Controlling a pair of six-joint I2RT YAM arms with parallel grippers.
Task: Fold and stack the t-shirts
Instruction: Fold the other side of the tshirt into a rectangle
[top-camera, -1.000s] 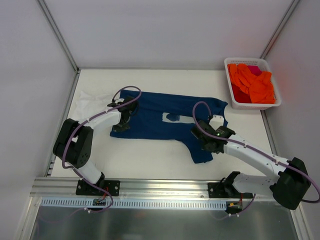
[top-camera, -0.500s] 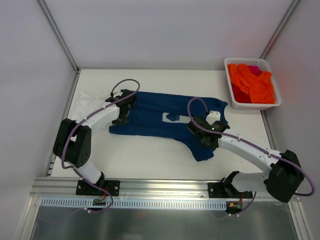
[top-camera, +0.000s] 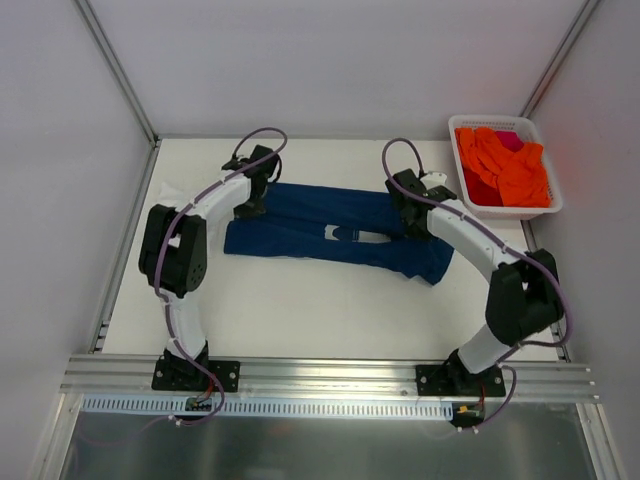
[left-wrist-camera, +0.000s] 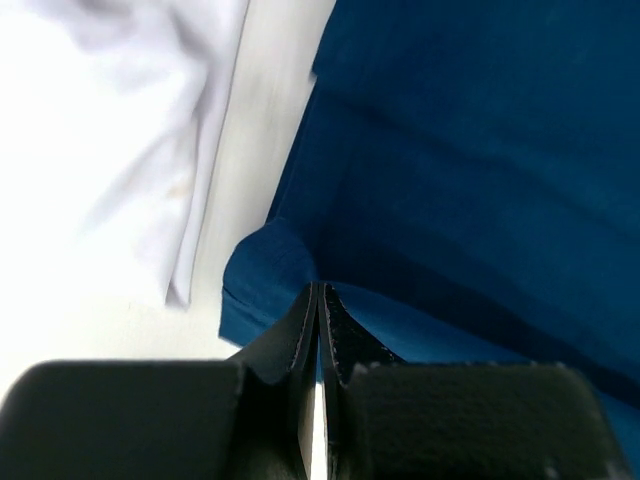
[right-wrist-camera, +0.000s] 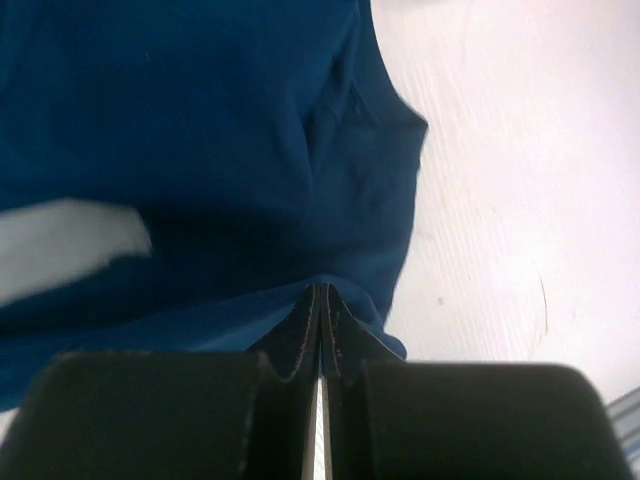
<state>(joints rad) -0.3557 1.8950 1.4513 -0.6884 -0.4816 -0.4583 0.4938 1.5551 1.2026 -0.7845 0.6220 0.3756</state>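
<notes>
The navy blue t-shirt (top-camera: 320, 225) lies across the middle of the table, folded over into a long band, its pale print (top-camera: 352, 235) partly showing. My left gripper (top-camera: 254, 197) is shut on the shirt's left edge; the left wrist view shows its jaws pinching a fold of navy cloth (left-wrist-camera: 270, 270). My right gripper (top-camera: 410, 207) is shut on the shirt's right part, pinching navy cloth (right-wrist-camera: 360, 290) next to the print (right-wrist-camera: 60, 250). The white t-shirt (top-camera: 168, 197) lies crumpled at the far left, mostly behind my left arm, and shows in the left wrist view (left-wrist-camera: 120, 130).
A white basket (top-camera: 548, 205) holding orange and pink clothes stands at the back right corner. White walls with metal frame posts enclose the table on three sides. The bare tabletop (top-camera: 320, 310) stretches between the shirt and the arm bases.
Both grippers have moved away from the bases toward the far side, carrying the navy shirt's near edge over itself. The shirt now lies as a narrower folded band.
</notes>
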